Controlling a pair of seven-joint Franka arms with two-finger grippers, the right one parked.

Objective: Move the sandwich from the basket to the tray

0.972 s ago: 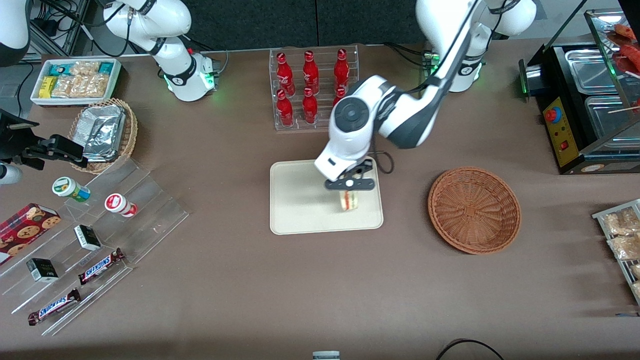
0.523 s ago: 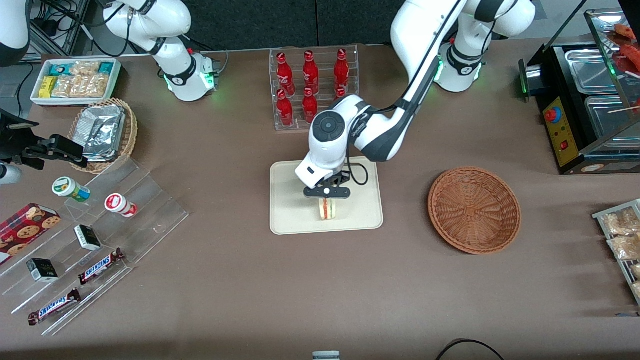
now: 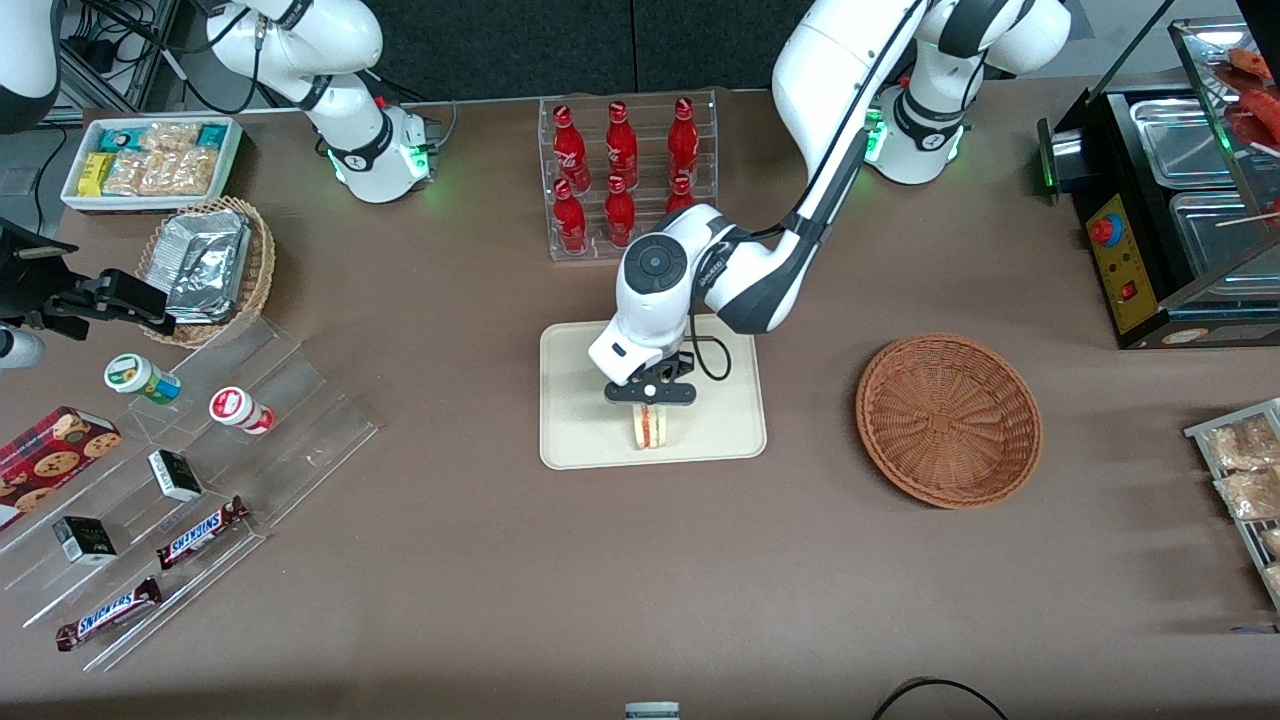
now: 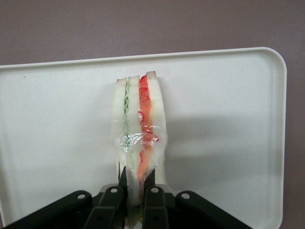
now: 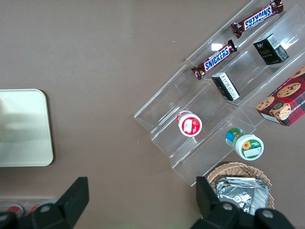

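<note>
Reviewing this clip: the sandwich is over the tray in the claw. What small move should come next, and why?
Probably open the claw and release. It is shut on the sandwich, which stands on edge over the tray, well inside its rim, with the basket already empty. Whether the sandwich's lower edge touches the tray is unclear, so a slight lowering first may be safer.

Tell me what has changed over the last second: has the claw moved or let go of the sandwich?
The claw has carried the sandwich along the tray toward the parked arm's end and slightly nearer the front camera. It remains shut on the sandwich, nothing released. The tray and the empty basket have not moved.
</note>
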